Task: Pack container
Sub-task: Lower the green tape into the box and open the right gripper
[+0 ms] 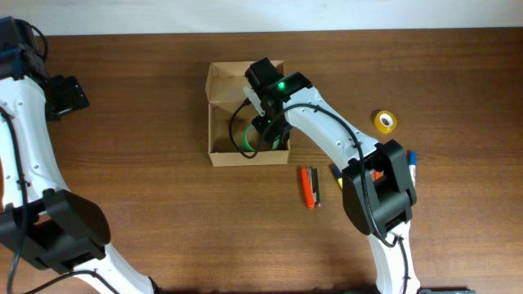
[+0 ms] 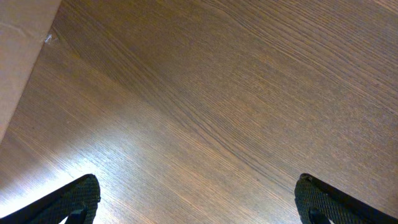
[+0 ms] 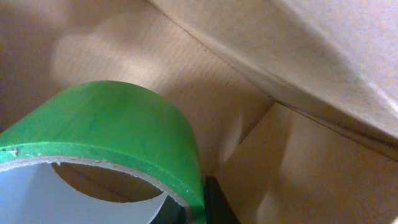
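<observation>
The container (image 1: 221, 122) is an open tan cardboard box at the table's middle, its flap lid (image 1: 227, 79) folded up at the far side. My right gripper (image 1: 270, 131) reaches down into it and is shut on a green tape roll (image 1: 243, 140). In the right wrist view the green roll (image 3: 112, 124) fills the lower left, and the dark fingers (image 3: 199, 208) pinch its wall beside the box's inner corner (image 3: 311, 62). My left gripper (image 1: 69, 94) is at the far left, away from the box, open and empty (image 2: 199, 202) over bare wood.
A yellow tape roll (image 1: 385, 122) lies to the right of the box. An orange and a dark pen (image 1: 309, 186) lie in front of the box. A blue pen (image 1: 411, 163) shows beside the right arm. A pale grey surface (image 2: 18, 56) borders the table.
</observation>
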Motion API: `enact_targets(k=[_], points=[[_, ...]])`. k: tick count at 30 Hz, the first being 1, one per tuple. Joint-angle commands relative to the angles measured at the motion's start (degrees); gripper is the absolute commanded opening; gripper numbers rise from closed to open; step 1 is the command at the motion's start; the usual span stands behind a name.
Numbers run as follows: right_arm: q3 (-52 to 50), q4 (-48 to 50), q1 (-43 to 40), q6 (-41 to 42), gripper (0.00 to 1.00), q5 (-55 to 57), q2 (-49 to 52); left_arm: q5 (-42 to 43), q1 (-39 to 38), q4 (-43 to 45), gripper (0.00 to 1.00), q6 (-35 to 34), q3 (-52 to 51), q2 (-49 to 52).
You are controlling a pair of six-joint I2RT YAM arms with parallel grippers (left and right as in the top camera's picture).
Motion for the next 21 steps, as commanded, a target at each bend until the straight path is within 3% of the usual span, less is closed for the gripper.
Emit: enact_targets(k=[1,2,7,8,15,21], points=[[-0.31,0.07,-0.79,-0.42,0.04,0.92,0.26,-0.42,-0.07,0.07,1.0,0.92,-0.2,-1.38],[-0.31,0.09,-0.9,-0.42,0.1,0.96,0.26,-0.42,-0.07,0.07,1.0,0.92,-0.2,-1.4],[-0.31,0.26,-1.11,-0.42,0.65,0.98,0.26,-0.42,-0.07,0.07,1.0,0.92,-0.2,-1.38],[-0.28,0.28,-1.11,-0.42,0.7,1.16,0.24,-0.42,-0.07,0.07,1.0,0.92,-0.2,-1.4],[0.79,-0.48,-1.09,-0.37,0.75,1.18,-0.35,-0.42,-0.07,0.07,1.0,0.92,-0.2,-1.38],[7.43,-4.59,-1.05,-0.17,0.75,2.86,-1.92,-0.42,-0.07,0.07,1.0,0.92,-0.2,-1.4]])
